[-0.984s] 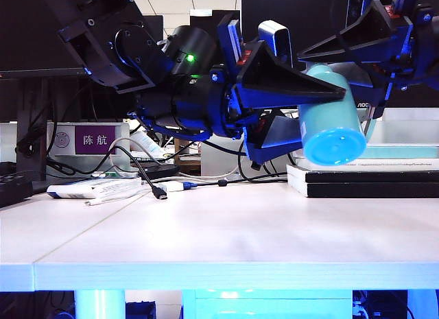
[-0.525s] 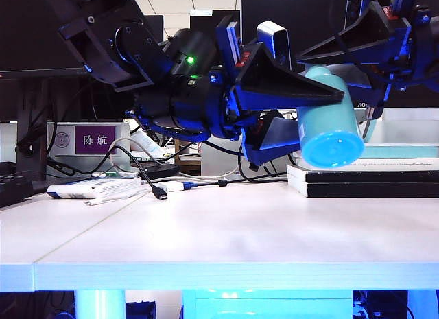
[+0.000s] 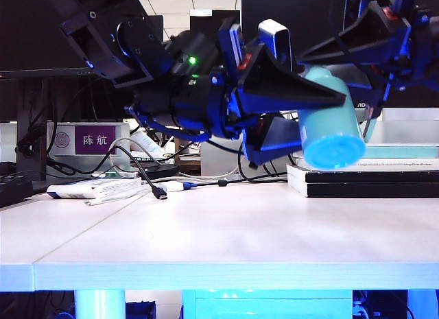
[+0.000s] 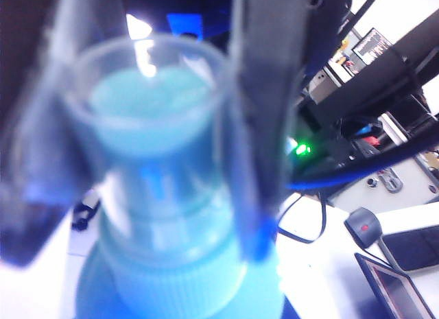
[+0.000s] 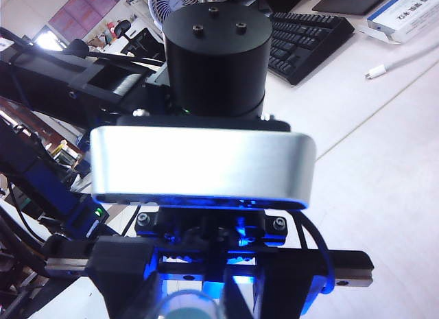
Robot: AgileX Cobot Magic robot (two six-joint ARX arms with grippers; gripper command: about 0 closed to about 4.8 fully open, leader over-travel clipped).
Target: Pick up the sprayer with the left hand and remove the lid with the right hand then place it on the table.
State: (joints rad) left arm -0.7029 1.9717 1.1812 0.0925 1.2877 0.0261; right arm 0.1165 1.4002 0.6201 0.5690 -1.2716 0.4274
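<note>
Sprayer (image 3: 332, 123): tilted, held above the desk (image 3: 226, 237) towards its back right corner.
Left hand (image 3: 322, 110): clamped around the sprayer body.
Right hand (image 4: 147, 161): pinched on the lid (image 4: 147, 120).
Risk: lid jams; pulling twists bottle loose, dropping it.

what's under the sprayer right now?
Bare table well below the sprayer, held up by the left tool; the right tool pinches its lid. Nothing hidden underneath.

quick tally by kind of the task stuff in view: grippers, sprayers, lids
grippers: 2, left hand shut on the sprayer, right hand shut on the lid
sprayers: 1, the sprayer, held above the table
lids: 1, the lid, on the sprayer
total: 4
</note>
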